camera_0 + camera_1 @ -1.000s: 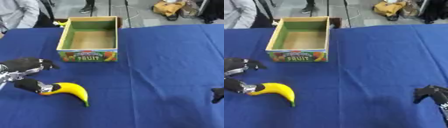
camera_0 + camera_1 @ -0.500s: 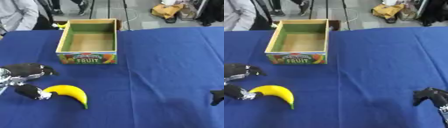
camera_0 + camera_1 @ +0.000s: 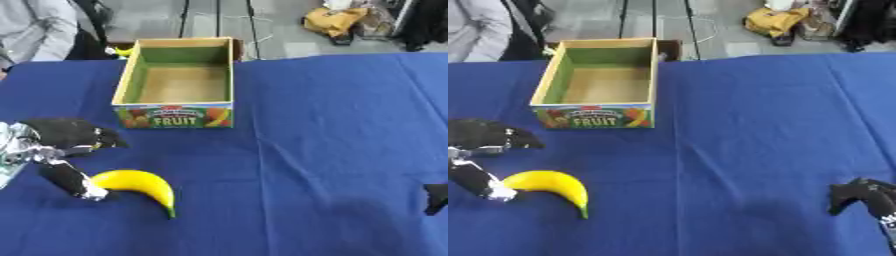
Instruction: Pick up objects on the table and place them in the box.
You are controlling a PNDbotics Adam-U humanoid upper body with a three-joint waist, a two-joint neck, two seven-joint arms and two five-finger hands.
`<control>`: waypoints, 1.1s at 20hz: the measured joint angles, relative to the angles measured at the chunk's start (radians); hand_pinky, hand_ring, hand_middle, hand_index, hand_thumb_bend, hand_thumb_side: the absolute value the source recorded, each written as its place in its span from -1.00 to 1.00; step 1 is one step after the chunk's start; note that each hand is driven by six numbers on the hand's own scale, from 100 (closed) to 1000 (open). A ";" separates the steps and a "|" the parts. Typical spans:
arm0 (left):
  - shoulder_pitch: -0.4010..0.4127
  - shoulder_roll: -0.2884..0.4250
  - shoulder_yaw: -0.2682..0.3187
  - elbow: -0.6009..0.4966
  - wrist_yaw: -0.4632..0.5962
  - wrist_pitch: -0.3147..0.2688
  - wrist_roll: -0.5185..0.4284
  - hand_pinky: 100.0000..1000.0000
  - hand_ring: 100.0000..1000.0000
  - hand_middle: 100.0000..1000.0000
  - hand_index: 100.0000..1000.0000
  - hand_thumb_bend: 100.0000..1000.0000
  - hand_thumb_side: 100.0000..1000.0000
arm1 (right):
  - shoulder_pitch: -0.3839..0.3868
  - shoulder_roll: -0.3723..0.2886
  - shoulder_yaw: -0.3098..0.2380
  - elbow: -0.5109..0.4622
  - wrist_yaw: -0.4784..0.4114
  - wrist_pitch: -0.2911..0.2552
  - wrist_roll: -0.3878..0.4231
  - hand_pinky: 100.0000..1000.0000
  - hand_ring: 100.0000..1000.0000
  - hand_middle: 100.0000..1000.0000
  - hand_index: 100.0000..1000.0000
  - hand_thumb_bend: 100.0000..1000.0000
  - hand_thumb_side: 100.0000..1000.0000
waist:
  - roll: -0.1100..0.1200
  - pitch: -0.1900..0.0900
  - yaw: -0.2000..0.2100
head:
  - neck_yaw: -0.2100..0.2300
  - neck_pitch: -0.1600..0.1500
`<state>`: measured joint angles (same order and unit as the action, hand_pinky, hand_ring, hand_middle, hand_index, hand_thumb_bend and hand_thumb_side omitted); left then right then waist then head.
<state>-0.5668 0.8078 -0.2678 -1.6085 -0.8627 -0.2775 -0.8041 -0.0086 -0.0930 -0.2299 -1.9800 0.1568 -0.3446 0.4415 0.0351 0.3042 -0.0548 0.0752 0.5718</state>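
Observation:
A yellow banana [image 3: 140, 185] lies on the blue tablecloth at the lower left. My left hand [image 3: 61, 145] is at its left end, fingers spread above and thumb [image 3: 74, 181] touching the banana's blunt end; it is open and does not enclose the fruit. The open cardboard fruit box [image 3: 179, 80] stands at the back centre-left with nothing inside. My right hand [image 3: 866, 199] rests at the lower right corner with its fingers curled, holding nothing.
The blue cloth [image 3: 332, 125] covers the whole table. A person in a grey top [image 3: 35, 30] stands beyond the far left corner. A yellow bag [image 3: 337, 20] and stands sit on the floor behind the table.
The camera has tilted, so the whole picture has shifted down. My left hand has dropped lower beside the banana, its thumb against the banana's end. The right hand stays put.

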 measured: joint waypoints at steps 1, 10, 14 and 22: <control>-0.005 -0.001 -0.003 0.002 -0.010 -0.006 -0.009 0.34 0.75 0.82 1.00 0.18 0.65 | 0.000 0.000 0.001 0.000 0.000 0.000 0.000 0.49 -0.17 -0.12 0.18 -1.00 1.00 | 0.001 0.000 0.000 | 0.001 0.000; -0.028 -0.014 -0.019 0.012 -0.043 -0.012 -0.013 0.26 0.68 0.81 1.00 -0.57 0.21 | 0.000 0.000 0.003 0.000 0.001 0.006 0.007 0.49 -0.17 -0.13 0.18 -1.00 1.00 | 0.006 0.000 -0.007 | 0.003 0.003; -0.028 -0.026 -0.032 0.036 -0.002 -0.005 -0.020 0.24 0.67 0.80 1.00 -0.42 0.32 | 0.000 0.000 0.003 0.000 0.002 0.007 0.011 0.49 -0.17 -0.13 0.18 -1.00 1.00 | 0.007 0.000 -0.007 | 0.005 0.006; -0.050 -0.026 -0.031 0.034 0.053 0.019 -0.044 0.25 0.69 0.83 1.00 -0.26 0.38 | 0.000 0.000 0.003 0.000 0.007 0.010 0.015 0.49 -0.17 -0.13 0.18 -1.00 1.00 | 0.010 0.000 -0.007 | 0.005 0.007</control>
<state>-0.6165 0.7822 -0.2985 -1.5741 -0.8094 -0.2589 -0.8476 -0.0090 -0.0927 -0.2267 -1.9800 0.1642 -0.3346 0.4569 0.0454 0.3042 -0.0623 0.0806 0.5790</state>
